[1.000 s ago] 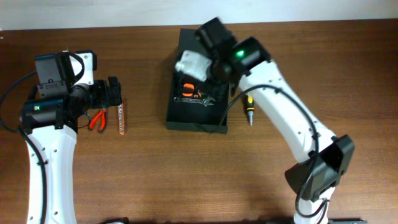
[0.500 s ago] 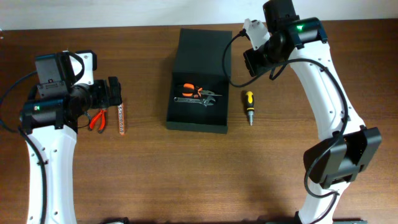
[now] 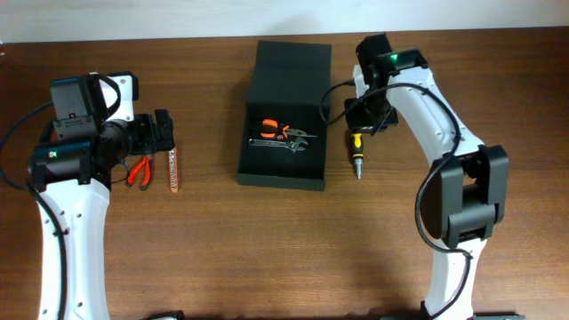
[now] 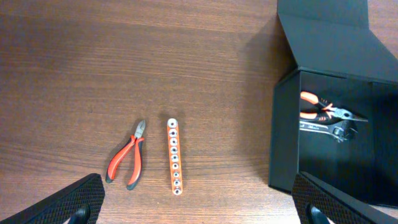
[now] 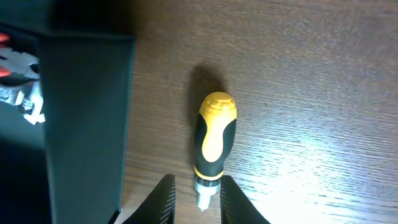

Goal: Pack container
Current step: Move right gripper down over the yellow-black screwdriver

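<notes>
The right hand [image 5: 196, 194] is hovering low over the stubby screwdriver [image 5: 214, 138], its fingers spread and gripping nothing, still above the far end of the yellow-and-black handle. The screwdriver is lying on the worktop [image 3: 267, 258] just right of the container [image 3: 280, 180], with its handle toward the far side and its tip toward the near side. The container is sitting open at the middle of the worktop with its lid [image 3: 291, 67] folded flat on the far side. Orange-handled pliers [image 3: 274, 127] and an adjustable wrench [image 3: 283, 142] are lying inside it. The step in hand looks to be picking up the screwdriver. To do it well, the hand should probably be moving down, so the fingers are closing across the thick handle rather than the narrow shaft, which could pivot or slip. The tool should be sitting centred between the fingers before they squeeze. The container's right wall is standing close, so the lift likely needs to be clearing that rim before swinging left toward the bare floor on the near side of the wrench. The left hand [image 3: 163, 133] is hanging wide open and empty on the left, above red-handled pliers [image 4: 127, 163] and an orange bit holder [image 4: 175, 157].
</notes>
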`<act>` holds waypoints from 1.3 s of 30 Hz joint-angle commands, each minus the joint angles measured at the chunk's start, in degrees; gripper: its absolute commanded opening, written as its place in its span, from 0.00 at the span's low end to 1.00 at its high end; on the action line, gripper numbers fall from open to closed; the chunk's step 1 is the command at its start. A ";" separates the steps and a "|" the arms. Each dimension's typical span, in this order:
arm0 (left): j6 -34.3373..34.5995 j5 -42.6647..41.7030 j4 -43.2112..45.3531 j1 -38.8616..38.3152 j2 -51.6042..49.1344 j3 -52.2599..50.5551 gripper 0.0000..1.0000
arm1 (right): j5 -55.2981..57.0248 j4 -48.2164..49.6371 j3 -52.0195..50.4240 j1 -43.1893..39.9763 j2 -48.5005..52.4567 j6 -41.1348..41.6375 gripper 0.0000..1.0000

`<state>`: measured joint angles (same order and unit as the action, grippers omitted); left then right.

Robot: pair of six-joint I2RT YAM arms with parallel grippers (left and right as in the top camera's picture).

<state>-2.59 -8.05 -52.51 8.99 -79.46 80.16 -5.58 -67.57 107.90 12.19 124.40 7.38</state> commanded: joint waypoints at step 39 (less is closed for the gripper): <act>-1.16 0.39 0.15 0.28 -0.26 1.27 0.99 | -0.98 3.56 -3.43 -0.26 -4.26 -0.55 0.57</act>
<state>-2.61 -7.92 -52.53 8.99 -79.46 80.16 -10.35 -64.25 106.39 12.19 120.57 5.50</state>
